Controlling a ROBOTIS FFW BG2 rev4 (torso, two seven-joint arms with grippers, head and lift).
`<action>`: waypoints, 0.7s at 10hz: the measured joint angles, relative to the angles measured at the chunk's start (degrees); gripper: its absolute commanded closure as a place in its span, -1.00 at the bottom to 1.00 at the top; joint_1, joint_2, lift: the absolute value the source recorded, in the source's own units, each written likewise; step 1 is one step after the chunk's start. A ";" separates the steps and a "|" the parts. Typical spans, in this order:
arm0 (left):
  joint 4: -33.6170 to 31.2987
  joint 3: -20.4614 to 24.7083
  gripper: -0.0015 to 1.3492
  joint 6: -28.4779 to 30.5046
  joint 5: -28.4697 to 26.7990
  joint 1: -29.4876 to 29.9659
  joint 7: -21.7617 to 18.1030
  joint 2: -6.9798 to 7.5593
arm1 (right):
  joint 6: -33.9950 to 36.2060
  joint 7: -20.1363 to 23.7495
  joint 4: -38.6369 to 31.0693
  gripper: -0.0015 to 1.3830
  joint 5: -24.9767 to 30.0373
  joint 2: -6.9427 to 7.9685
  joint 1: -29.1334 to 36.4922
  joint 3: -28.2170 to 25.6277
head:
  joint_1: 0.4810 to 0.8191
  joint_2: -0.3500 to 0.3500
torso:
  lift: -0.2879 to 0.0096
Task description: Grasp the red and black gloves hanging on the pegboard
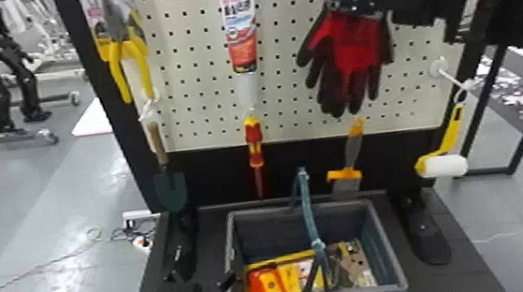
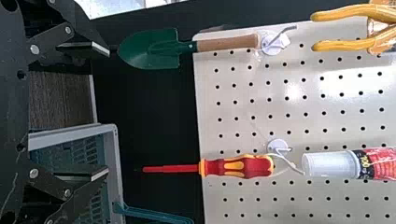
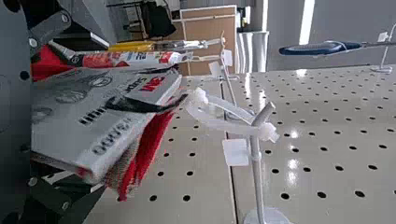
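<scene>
The header card [image 3: 93, 121] on the red and black gloves [image 1: 345, 60] carries dark lettering and a small red mark, but it lies too skewed for me to read. The tube [image 1: 239, 23] hanging at the middle of the pegboard [image 1: 200, 70] has a white and red label with blue characters that I cannot make out either.

Around the gloves I see yellow-handled pliers [image 1: 126, 45] at the board's upper left and a green trowel [image 1: 169, 186] with a wooden handle under them. A red and yellow screwdriver [image 1: 254, 146] hangs below the tube. A scraper [image 1: 347, 166] with a yellow collar is just under the gloves, and a paint roller [image 1: 441, 165] with a yellow handle hangs off to the right. A grey basket [image 1: 235, 254] with a blue handle stands in front of the board and holds an orange and yellow item. The white hook [image 3: 233, 112] juts out from the board, and the card's hanging tab sits near its tip.

The gloves hang at the board's upper right, with red backs and black fingers pointing down, and the card covers the cuffs. My right gripper [image 1: 359, 0] is up at that card, its two fingers closing on the pack from either side. My left gripper [image 2: 100, 111] is parked low beside the basket with its fingers spread wide and nothing between them.
</scene>
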 measured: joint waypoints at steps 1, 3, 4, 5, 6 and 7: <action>0.06 0.14 -0.42 -0.20 0.05 0.06 0.00 -0.01 | -0.30 0.08 0.37 0.55 0.85 0.38 0.16 -0.19 | -0.60 0.00 | 0.26; 0.01 0.31 -0.42 -0.37 0.14 0.28 -0.06 0.10 | -0.34 0.04 0.63 0.87 2.03 0.76 0.90 -0.97 | -0.60 0.00 | 0.26; 0.00 0.31 -0.42 -0.39 0.14 0.26 -0.09 0.13 | -0.34 0.04 0.46 0.87 2.31 0.84 0.95 -1.35 | -0.60 0.00 | 0.26; -0.01 0.29 -0.42 -0.44 0.16 0.19 -0.09 0.25 | -0.33 0.04 0.41 0.87 2.36 0.85 0.95 -1.70 | -0.60 0.00 | 0.26; -0.01 0.23 -0.42 -0.43 0.21 0.09 -0.09 0.41 | -0.26 0.04 0.40 0.87 2.40 0.85 0.92 -2.17 | -0.60 0.00 | 0.26; -0.03 0.21 -0.42 -0.39 0.23 0.09 -0.09 0.46 | -0.24 0.03 0.40 0.87 2.41 0.85 0.84 -2.49 | -0.60 0.00 | 0.26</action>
